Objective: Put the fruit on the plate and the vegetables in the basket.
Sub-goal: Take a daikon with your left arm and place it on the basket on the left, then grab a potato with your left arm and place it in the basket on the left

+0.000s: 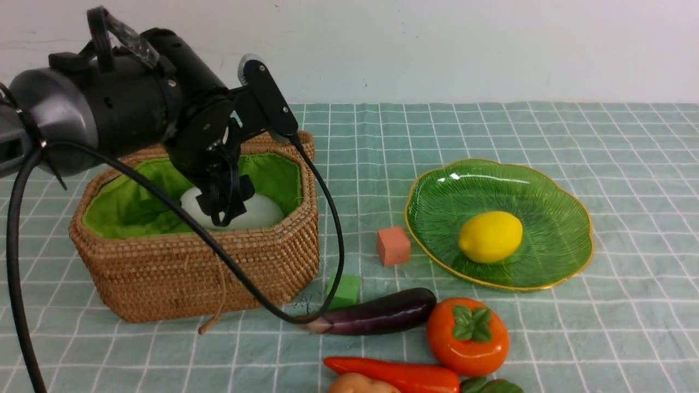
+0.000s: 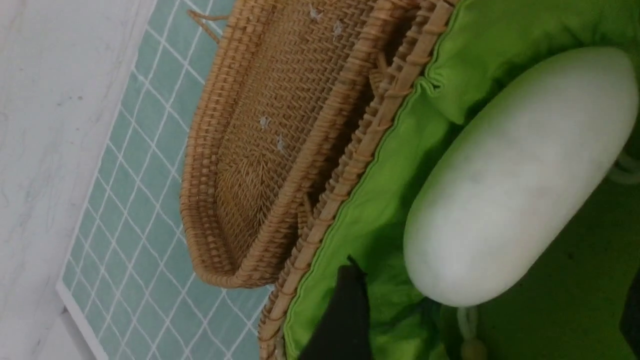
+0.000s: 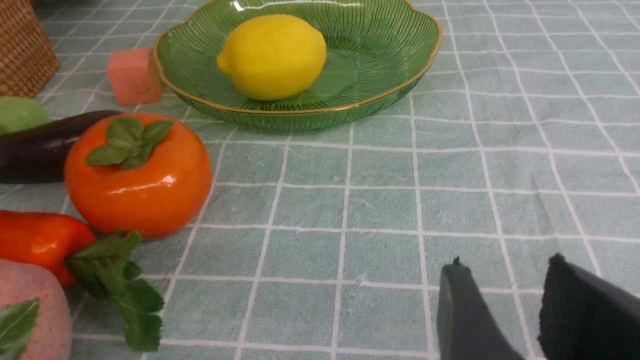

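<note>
The checked green tablecloth [image 1: 600,142] lies under everything you have to sort. Take the plate [image 1: 546,180] as your marker. Well off to the plate's left stands the basket [image 1: 180,273], its green lining showing, with the wicker lid [image 2: 260,150] lying against the side turned away from you.

Your left gripper [image 1: 221,213] hangs down inside the basket. Its jaws stand wide apart and clamp nothing. The white vegetable [image 2: 515,175] lies on the lining between the fingers [image 2: 345,315], with a gap to the finger you can see clearly.

The eggplant [image 1: 382,314] lies on the cloth on your side of the plate, off toward its left. Its thick end is just beside the persimmon [image 1: 468,335], which sits close in front of the plate's near rim. The carrot [image 1: 398,374] lies farther from the plate than the persimmon, its leaves [image 3: 115,280] by the persimmon's base. The lemon [image 1: 490,236] rests on the plate. The peach [image 3: 25,310] is farthest from the plate, beside the carrot and only partly in view.

Your right gripper [image 3: 520,320] hovers low over bare cloth on your side of the plate, jaws partly apart with nothing between them.

A salmon cube [image 1: 393,245] sits just beside the plate's left rim. A green cube [image 1: 345,291] lies farther left, near the eggplant's stem end.
</note>
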